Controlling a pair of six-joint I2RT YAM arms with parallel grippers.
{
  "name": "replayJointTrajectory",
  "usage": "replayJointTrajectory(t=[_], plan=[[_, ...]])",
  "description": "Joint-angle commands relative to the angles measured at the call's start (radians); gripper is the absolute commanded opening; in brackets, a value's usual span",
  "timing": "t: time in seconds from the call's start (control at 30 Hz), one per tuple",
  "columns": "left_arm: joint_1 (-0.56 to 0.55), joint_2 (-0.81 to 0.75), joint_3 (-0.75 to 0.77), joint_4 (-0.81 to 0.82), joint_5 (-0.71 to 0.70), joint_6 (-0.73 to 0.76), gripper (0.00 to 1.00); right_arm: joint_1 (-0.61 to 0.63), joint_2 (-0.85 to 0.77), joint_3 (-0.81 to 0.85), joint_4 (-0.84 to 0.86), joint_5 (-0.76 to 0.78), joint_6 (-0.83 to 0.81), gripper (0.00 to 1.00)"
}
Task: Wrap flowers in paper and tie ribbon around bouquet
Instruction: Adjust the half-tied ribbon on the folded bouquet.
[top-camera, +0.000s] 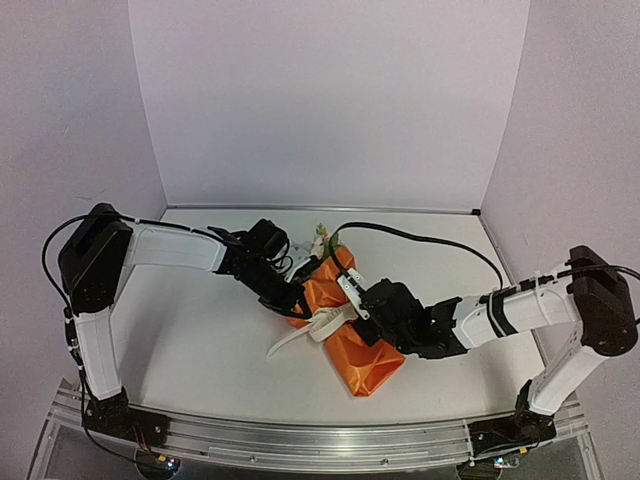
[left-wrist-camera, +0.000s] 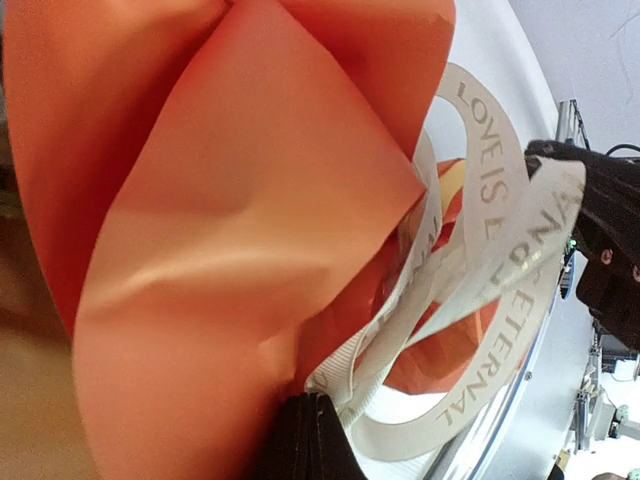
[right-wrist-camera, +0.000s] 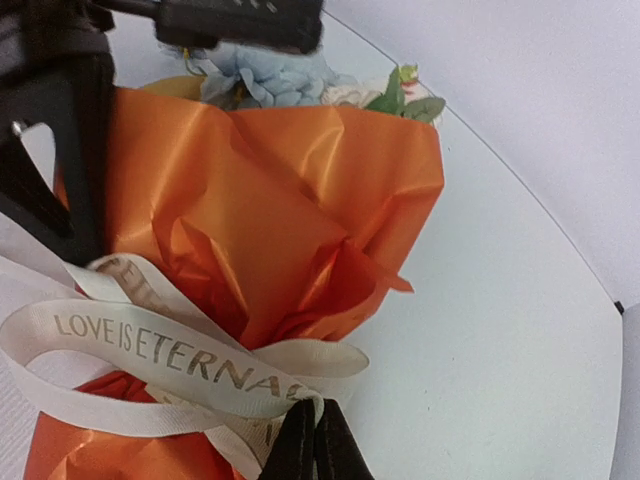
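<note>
The bouquet lies on the table between the two grippers, with its pinched waist directly ahead of both. The left gripper is pressed together on one strand of the ribbon, which is seen running into its tips. The right gripper is likewise closed, with another strand nipped at its tips. A loose loop of ribbon is formed at the waist, just beyond the right gripper. The flowers are seen at the far, wide end of the paper. The ribbon is judged limp, light and rather slick, so it is best held flat and close to the waist. The paper is thin and crinkly and could be torn or crushed by a hard pull, so tension is best applied along the strands only.
</note>
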Motion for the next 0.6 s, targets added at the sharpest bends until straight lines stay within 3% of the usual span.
replayJointTrajectory(t=[0.0,0.37,0.57], plan=[[0.006,-0.107,-0.043,0.057,-0.025,0.008,0.00,-0.012,-0.052,-0.051,0.024,0.063,0.154,0.00],[-0.033,-0.112,-0.066,0.127,-0.013,-0.019,0.00,-0.022,-0.074,-0.148,-0.017,-0.008,0.463,0.05],[-0.051,-0.111,-0.097,0.190,-0.039,-0.094,0.00,-0.022,-0.144,-0.193,-0.063,-0.044,0.581,0.22]])
